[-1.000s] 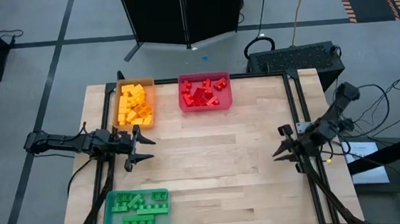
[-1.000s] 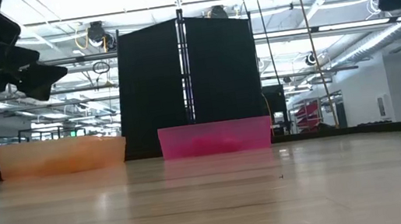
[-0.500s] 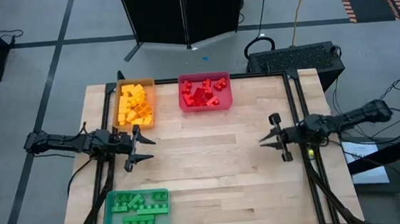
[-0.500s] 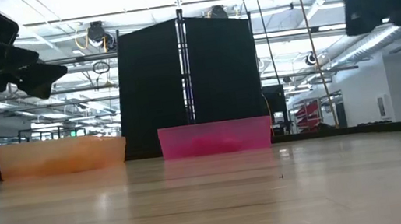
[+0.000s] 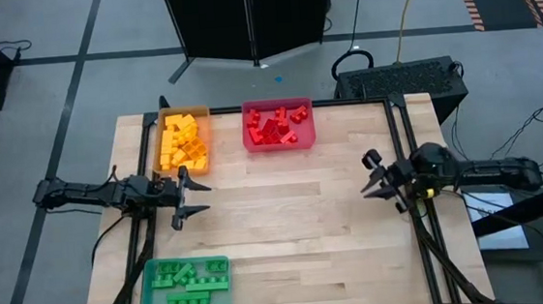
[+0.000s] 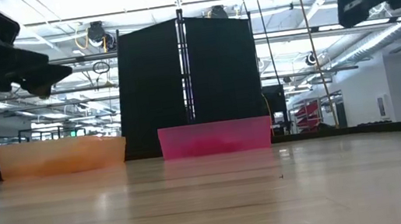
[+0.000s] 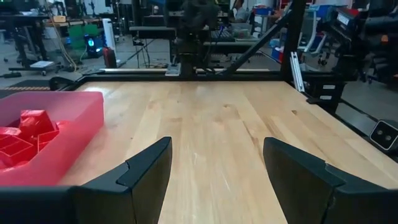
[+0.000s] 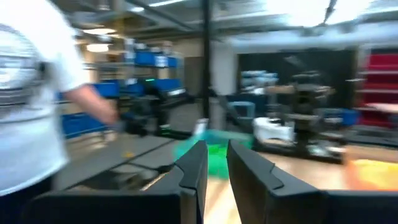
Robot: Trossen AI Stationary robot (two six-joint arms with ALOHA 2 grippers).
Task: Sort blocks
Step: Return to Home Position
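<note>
The blocks lie sorted in three trays: yellow-orange ones in the orange tray [image 5: 183, 142], red ones in the red tray [image 5: 277, 125] [image 7: 43, 134], green ones in the green tray [image 5: 186, 291]. My left gripper [image 5: 203, 200] [image 7: 217, 149] hovers open over the table's left edge, pointing level toward the right, with nothing between its fingers. My right gripper [image 5: 364, 178] [image 8: 216, 158] hovers at the right edge, pointing left. Its fingers stand almost together with a narrow slit between them, and they hold nothing.
Bare wooden table top [image 5: 296, 218] stretches between the two grippers. The orange and red trays stand along the far edge, the green tray at the near left corner. A black screen [image 6: 188, 82] stands behind the table. A person in a white shirt [image 8: 31, 93] shows beyond the table.
My right arm has swung round at the table's right edge. Its gripper has gone a little toward the far edge, has rolled, and now points across the table to the left. The gap between its fingers looks unchanged.
</note>
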